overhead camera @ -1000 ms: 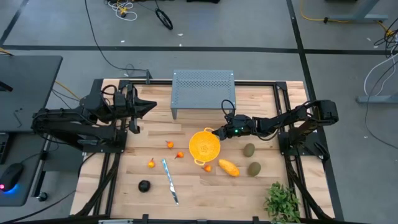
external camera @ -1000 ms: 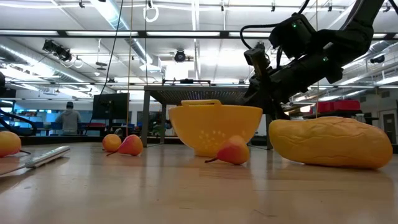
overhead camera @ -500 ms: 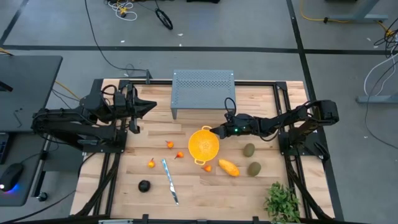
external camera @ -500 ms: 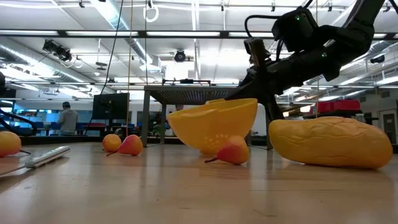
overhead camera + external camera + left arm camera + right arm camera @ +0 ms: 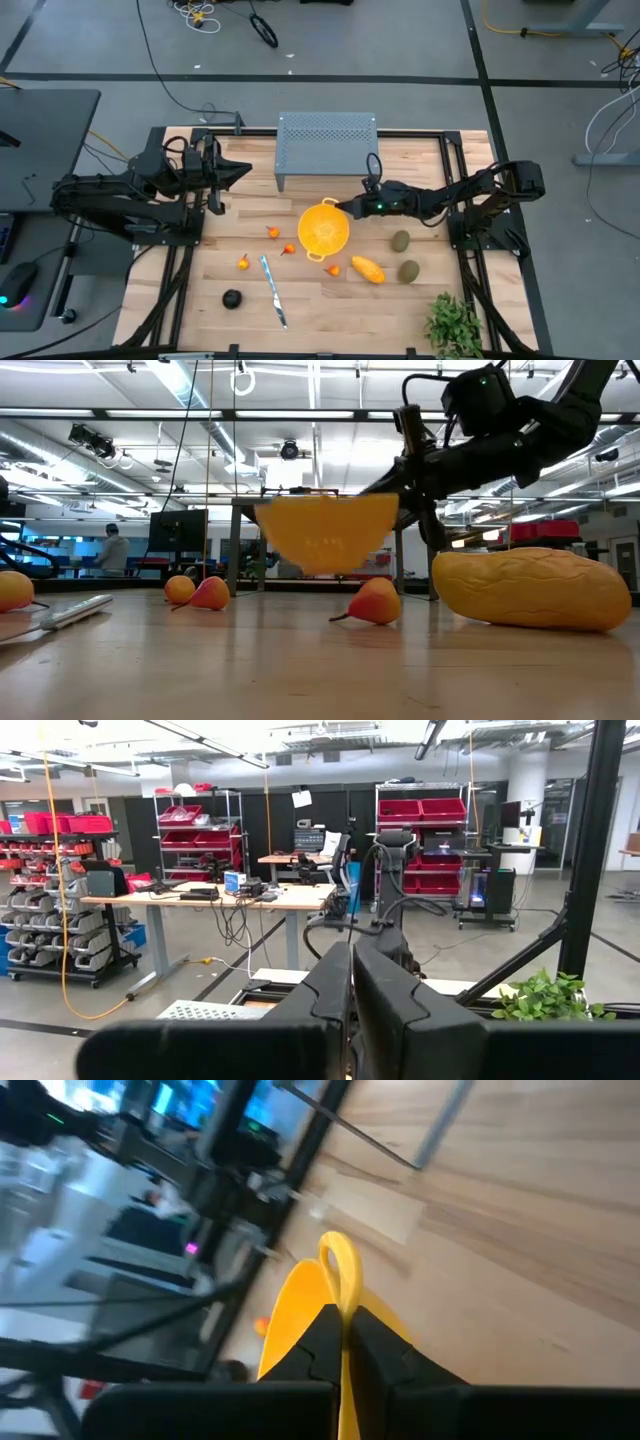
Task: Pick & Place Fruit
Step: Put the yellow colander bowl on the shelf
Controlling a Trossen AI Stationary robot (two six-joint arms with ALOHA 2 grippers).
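An orange colander point(image 5: 324, 228) hangs above the table middle, shut in my right gripper point(image 5: 350, 207), which reaches in from the right. The low view shows the colander point(image 5: 325, 532) clear of the wood. On the table lie tiny orange-red fruits point(image 5: 272, 232) point(image 5: 289, 249) point(image 5: 243, 263) point(image 5: 333, 270), two olive-green ovals point(image 5: 400, 240) point(image 5: 408, 270), a yellow-orange oblong point(image 5: 367, 269) and a dark round one point(image 5: 232, 298). My left gripper point(image 5: 245, 170) waits shut at the far left, touching nothing. My right gripper pinches the colander's rim point(image 5: 345, 1295) on its right side between the two fingers point(image 5: 325, 1342). The fingers come in nearly level from the table's right. The colander is lifted clear of the table, roughly upright, with its loop handle point(image 5: 340, 1268) beyond the fingertips.
A grey perforated rack point(image 5: 327, 150) stands at the far middle. A slim silver knife point(image 5: 273, 290) lies near the front, left of the oblong fruit. A leafy green plant point(image 5: 455, 325) sits at the near right corner. Bare wood lies between the rack and the left arm.
My right gripper has risen and drawn slightly toward the far left, staying shut. The colander stood on the table, then tipped with its right rim raised, and now hangs lifted clear. The fruit has stayed put.
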